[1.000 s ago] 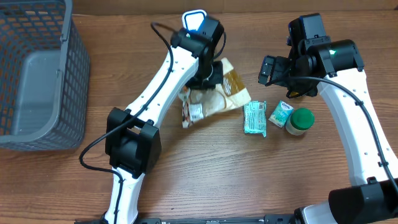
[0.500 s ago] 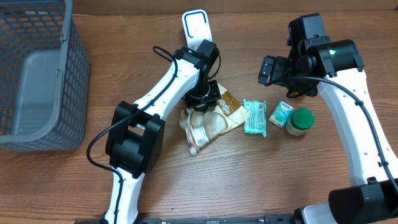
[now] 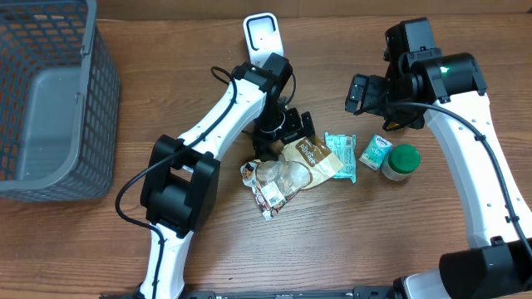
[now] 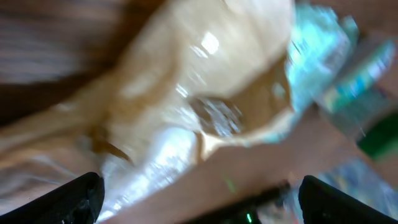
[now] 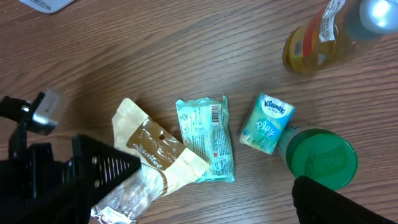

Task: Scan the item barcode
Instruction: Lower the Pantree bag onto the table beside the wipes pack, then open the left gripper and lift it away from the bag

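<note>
The snack pouch (image 3: 293, 169) is lying flat on the wooden table (image 3: 366, 241), and nothing is gripping it any more. A second ago the left gripper (image 3: 288, 131) was clamping it farther back, closer to the white scanner (image 3: 260, 33). Now the jaws are standing wide apart, and the pouch is resting nearer and further right than it was.

Judging from that, the pass at the scanner is probably over and the pouch is being set down among the other goods. Nothing in view is confirming that the barcode was read.

The pouch is sitting just on the near side of the released left gripper, with its far edge close under the spread fingers. Whether they are touching it cannot be told. In the blurred left wrist view it is stretching across the left and upper middle of the frame.

Its right corner is overlapping the left side of the teal packet (image 3: 341, 156). Further right, the tissue pack (image 3: 375, 152) and the green-lidded jar (image 3: 402, 162) are standing side by side.

The right gripper (image 3: 356, 93) is hovering on the far side of those, open and carrying nothing. The grey mesh basket (image 3: 100, 100) is sitting well apart at the far left.
</note>
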Available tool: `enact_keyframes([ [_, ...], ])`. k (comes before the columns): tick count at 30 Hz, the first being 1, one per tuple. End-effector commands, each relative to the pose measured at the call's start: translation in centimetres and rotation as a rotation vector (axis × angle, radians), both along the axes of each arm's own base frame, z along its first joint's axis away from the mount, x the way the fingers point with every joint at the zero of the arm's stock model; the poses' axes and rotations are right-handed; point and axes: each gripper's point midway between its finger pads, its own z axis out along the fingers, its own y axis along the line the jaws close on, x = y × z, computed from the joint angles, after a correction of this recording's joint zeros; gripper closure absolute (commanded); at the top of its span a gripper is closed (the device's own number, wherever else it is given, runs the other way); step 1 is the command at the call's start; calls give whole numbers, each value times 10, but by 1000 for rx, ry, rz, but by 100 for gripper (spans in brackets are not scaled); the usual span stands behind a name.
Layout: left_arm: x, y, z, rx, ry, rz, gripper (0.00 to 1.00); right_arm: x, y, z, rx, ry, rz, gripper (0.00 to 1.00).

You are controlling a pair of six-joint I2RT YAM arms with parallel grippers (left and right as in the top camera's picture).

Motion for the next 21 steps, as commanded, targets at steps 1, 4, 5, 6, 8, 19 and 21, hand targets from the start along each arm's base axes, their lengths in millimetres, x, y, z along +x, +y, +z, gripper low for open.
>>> enact_keyframes([
  [1, 7, -9, 28, -187, -8, -53, 0, 0, 1, 7, 6, -23, 7, 0],
  [4, 17, 6, 46, -194, -28, -29, 0, 0, 1, 7, 5, -23, 7, 0],
  [5, 20, 11, 50, -197, -41, -33, 0, 0, 1, 7, 6, -23, 7, 0],
  [6, 24, 17, 55, -203, -60, -45, 0, 0, 1, 7, 6, -23, 7, 0],
  [8, 30, 30, 57, -188, -82, -51, 0, 0, 1, 7, 5, -23, 7, 0],
  [19, 71, 157, 22, 258, -172, 76, 0, 0, 1, 7, 5, -23, 7, 0],
  [21, 75, 175, 19, 334, -188, 86, 0, 0, 1, 7, 5, -23, 7, 0],
])
